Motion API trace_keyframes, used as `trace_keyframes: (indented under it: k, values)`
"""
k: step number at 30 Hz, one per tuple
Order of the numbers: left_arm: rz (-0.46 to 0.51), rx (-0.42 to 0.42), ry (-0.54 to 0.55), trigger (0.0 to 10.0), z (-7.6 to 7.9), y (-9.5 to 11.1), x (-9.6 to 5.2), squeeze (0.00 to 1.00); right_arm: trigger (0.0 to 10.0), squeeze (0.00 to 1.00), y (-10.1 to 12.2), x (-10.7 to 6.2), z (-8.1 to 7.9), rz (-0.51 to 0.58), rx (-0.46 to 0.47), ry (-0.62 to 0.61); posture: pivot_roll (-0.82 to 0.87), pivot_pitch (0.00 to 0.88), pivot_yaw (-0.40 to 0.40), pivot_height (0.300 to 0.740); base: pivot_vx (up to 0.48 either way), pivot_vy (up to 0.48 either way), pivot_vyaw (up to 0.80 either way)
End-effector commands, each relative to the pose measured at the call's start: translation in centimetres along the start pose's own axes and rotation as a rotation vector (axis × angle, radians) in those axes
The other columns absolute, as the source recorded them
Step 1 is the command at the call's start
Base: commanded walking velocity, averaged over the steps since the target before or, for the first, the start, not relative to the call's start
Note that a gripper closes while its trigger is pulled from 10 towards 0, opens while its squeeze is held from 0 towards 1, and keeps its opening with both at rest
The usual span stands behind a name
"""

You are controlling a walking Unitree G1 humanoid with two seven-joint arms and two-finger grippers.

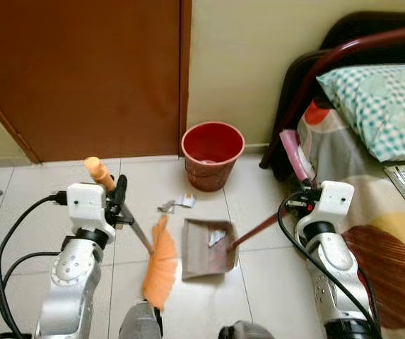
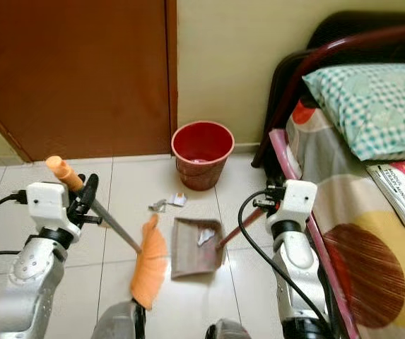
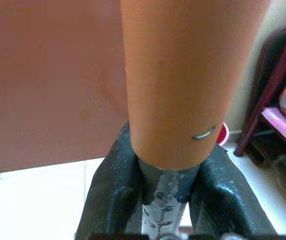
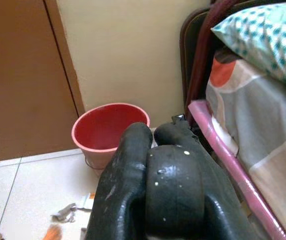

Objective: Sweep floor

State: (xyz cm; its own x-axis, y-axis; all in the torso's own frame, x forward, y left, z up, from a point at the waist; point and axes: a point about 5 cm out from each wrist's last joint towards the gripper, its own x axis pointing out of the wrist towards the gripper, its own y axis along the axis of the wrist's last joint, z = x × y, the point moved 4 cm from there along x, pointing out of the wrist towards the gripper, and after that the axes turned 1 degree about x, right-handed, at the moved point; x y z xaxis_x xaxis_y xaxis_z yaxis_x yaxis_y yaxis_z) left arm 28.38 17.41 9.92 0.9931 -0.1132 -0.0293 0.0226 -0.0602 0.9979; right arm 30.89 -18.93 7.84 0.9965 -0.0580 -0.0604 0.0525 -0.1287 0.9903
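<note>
My left gripper (image 1: 119,201) clamps the orange-bristled broom (image 1: 158,263); my right gripper (image 1: 297,205) holds the brown dustpan (image 1: 206,248). Scattered paper scraps (image 1: 177,204) lie beyond the bristles, toward the red plastic bin (image 1: 212,155).

Glossy pale floor tiles (image 1: 39,205) reflect light around the matt brown dustpan (image 1: 203,251). Beside it, crumpled paper scraps (image 1: 177,204) and soft orange broom bristles (image 1: 161,265). The red bin (image 1: 212,154) beyond looks smooth plastic; the door (image 1: 82,70) matt wood.
</note>
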Motion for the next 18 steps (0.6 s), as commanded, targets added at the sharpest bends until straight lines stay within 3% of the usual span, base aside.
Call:
trace_keyframes:
  k: [1,18]
  values:
    - [0.002,0.046,-0.006,10.0,0.0,0.1,0.0,0.0,10.0,0.0,1.0,0.0,0.4,0.042,-0.002,-0.008,0.05,0.05,-0.036,0.74,0.349,0.0,0.0]
    - [0.064,0.125,0.025,10.0,-0.9,1.0,0.9,0.0,10.0,0.0,1.8,0.3,0.7,0.068,-0.006,-0.023,0.03,0.028,-0.031,0.74,0.386,0.0,0.0]
